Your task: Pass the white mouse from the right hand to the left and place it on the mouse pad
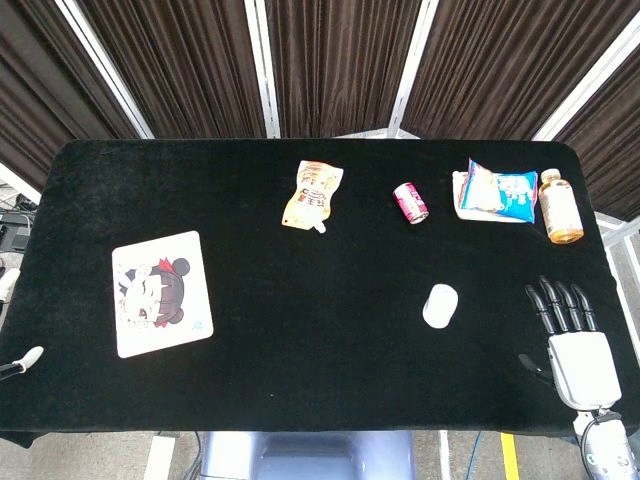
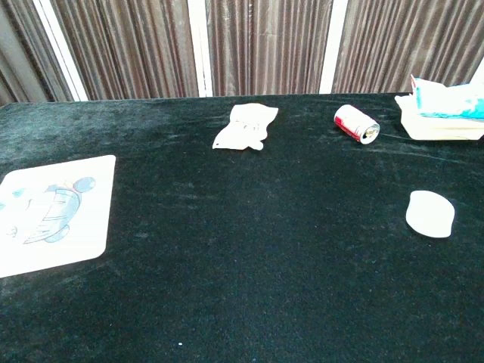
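1. Black cloth covers the table (image 1: 300, 380), which fills most of both views; the right hand (image 1: 572, 335) hovers over its near right corner, palm down.
2. Dark pleated curtains (image 1: 330, 60) with pale vertical strips hang behind the table, well beyond the hand.
3. White and printed with a cartoon girl, the mouse pad (image 1: 162, 292) lies far to the left of the right hand, at the table's opposite side; the chest view shows it at its left edge (image 2: 53, 212).
4. The right hand shows only in the head view. Its dark fingers (image 1: 560, 305) stretch forward, flat and slightly apart, holding nothing; the pale back of the hand sits nearer the table's front edge.
5. A blue and white snack pack (image 1: 495, 190) rests on a white slab, ahead of the hand near the far edge.
6. An orange drink pouch (image 1: 312, 195) lies ahead and well to the left of the hand.
7. An amber drink bottle (image 1: 560, 205) lies straight ahead of the fingers, just beside the snack pack.
8. The white mouse (image 1: 440, 305) sits on the cloth near the hand, to the left of its fingers and apart from them; the chest view has it at right (image 2: 430, 214).
9. A red can (image 1: 411, 203) lies on its side, ahead and left of the hand, beyond the mouse.
10. At the near left corner a white tip (image 1: 28, 355) pokes in; it belongs to the left hand.
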Tool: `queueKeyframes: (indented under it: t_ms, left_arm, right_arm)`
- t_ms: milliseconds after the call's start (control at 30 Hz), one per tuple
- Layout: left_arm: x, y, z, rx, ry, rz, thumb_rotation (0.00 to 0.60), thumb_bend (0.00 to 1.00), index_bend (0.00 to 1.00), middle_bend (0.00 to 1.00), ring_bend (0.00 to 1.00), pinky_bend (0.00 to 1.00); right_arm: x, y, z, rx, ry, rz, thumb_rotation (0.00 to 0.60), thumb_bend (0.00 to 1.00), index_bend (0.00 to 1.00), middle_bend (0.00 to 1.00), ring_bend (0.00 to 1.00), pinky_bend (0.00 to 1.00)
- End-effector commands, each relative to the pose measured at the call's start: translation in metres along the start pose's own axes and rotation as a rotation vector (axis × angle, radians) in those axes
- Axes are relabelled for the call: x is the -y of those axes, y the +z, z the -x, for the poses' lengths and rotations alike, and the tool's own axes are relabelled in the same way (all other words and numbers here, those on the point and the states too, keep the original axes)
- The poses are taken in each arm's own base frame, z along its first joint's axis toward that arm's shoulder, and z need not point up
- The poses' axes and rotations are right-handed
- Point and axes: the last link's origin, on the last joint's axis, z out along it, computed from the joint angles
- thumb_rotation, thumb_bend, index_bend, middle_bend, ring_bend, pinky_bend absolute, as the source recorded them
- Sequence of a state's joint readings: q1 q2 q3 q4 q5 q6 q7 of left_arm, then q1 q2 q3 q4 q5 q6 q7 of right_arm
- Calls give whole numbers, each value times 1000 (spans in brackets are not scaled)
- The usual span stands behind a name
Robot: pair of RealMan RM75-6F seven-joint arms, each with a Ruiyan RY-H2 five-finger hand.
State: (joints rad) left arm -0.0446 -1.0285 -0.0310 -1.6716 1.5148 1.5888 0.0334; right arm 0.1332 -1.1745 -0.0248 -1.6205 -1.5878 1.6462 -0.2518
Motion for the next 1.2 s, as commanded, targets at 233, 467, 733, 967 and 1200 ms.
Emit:
queueKeyframes:
  t_ms: [233,467,733,967,1200]
  left_arm:
    - [-4,2,4,12,18,5,600,0,0,0,0,0]
    - [-4,10,9,28,46,-7,600,0,0,0,0,0]
    - [-1,20,16,52,72,-49,600,0,0,0,0,0]
    - [-5,25,20,54,92,-52,600,0,0,0,0,0]
    - [-8,29,28,70,123,-56,600,0,0,0,0,0]
  right_arm:
    - [-1,2,11,56,-31,-31,600,0,0,0,0,0]
    - [11,39,38,193,-74,-301,600,0,0,17,0,0]
    - [16,90,59,257,-243,-557,600,0,97,90,0,0]
    - [22,119,75,281,-382,-668,600,0,110,117,0,18]
    - [32,135,93,294,-471,-752,600,0,129,142,0,56]
